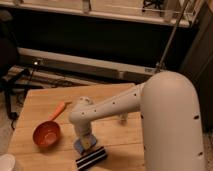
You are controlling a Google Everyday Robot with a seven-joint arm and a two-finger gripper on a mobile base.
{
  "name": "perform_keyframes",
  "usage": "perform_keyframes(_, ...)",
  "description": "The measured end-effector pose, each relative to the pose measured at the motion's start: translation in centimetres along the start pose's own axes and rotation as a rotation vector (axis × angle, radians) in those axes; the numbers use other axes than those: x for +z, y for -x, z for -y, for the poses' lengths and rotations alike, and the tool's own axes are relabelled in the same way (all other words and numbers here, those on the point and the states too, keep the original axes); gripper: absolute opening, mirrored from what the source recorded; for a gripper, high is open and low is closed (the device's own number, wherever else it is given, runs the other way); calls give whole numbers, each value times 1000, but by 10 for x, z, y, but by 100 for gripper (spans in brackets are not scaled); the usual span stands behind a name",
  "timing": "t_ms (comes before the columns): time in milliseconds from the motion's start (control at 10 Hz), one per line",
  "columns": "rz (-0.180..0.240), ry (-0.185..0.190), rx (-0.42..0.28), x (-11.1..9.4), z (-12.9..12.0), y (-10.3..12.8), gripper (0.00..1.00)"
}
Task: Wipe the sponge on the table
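**Sponge** (pixel 80 147): small blue pad with a yellowish face. It lies on the near part of the table, a little left of the middle and close to the near edge. The top is partly covered by the gripper.

**Gripper** (pixel 86 140): directly over the sponge, pointing down and meeting its upper face. The wrist housing hides the tip, so it cannot be told whether the jaws are wide, narrow or closed on the pad.

**Table** (pixel 40 102): square top of pale wooden plank strips. The left and far edges are in view.

**Striped block** (pixel 91 158): black with white stripes, just near and right of the sponge, touching it or nearly so. It sits at a slant by the table's near edge.

**Orange bowl** (pixel 46 134): round, open side up, on the table left of the sponge and clearly apart from it.

**Orange strip** (pixel 59 110): narrow, running from the bowl's far rim toward the far right; perhaps a handle.

**Arm** (pixel 172 120): white, with a broad rounded segment filling the right side. A slimmer link reaches left across the table to the wrist above the sponge.

**White object** (pixel 7 163): rounded, cut off at the near left corner.

**Ledge** (pixel 75 62): pale horizontal rail beyond the table, with dark wall above it.
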Motion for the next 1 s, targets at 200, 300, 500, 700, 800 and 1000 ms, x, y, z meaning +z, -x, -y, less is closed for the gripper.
perform_keyframes(200, 4, -11, -29, 4, 19, 6, 31)
perform_keyframes(300, 4, -18, -40, 4, 27, 7, 31)
perform_keyframes(500, 0, -41, -66, 3, 50, 9, 31)
perform_keyframes(700, -5, -58, -80, 1, 66, 9, 31)
perform_keyframes(800, -7, -67, -84, -1, 73, 8, 31)
perform_keyframes(1000, -9, -81, -74, -1, 88, 1, 31)
